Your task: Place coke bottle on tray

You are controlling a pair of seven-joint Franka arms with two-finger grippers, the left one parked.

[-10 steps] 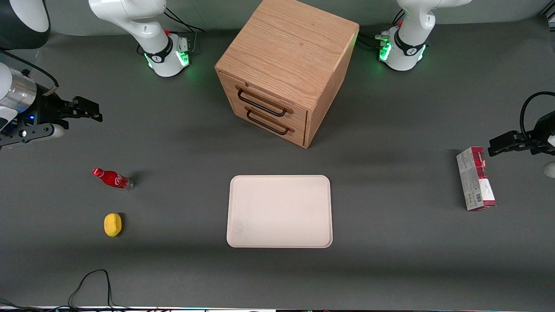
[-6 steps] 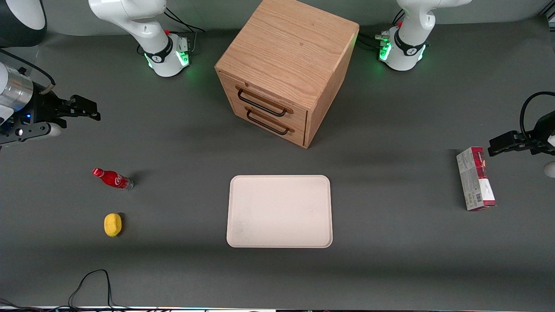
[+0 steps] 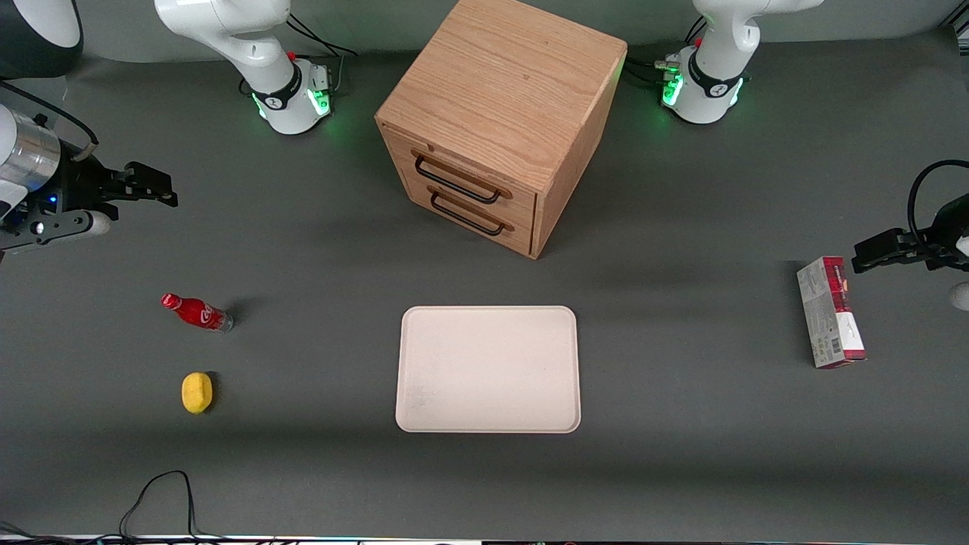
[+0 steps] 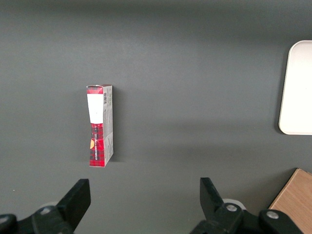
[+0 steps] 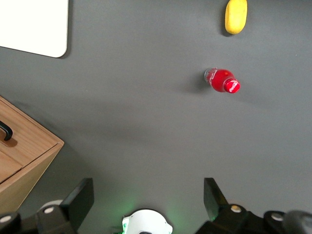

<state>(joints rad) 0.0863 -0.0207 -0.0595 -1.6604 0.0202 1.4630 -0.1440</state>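
Note:
The coke bottle (image 3: 197, 312), small and red with a red cap, stands on the grey table toward the working arm's end; it also shows in the right wrist view (image 5: 223, 80). The cream-white tray (image 3: 488, 369) lies flat in front of the wooden drawer cabinet, nearer the front camera; one corner of it shows in the right wrist view (image 5: 34, 24). My right gripper (image 3: 155, 191) hangs open and empty high above the table, farther from the front camera than the bottle. In the right wrist view the gripper (image 5: 148, 197) has its fingers wide apart with nothing between them.
A yellow lemon (image 3: 197, 392) lies beside the bottle, nearer the front camera. A wooden two-drawer cabinet (image 3: 500, 121) stands at the table's middle. A red-and-grey carton (image 3: 830, 312) lies toward the parked arm's end. A black cable (image 3: 155, 499) loops at the front edge.
My right gripper has stayed essentially where it was; the bottle, tray and lemon have not moved.

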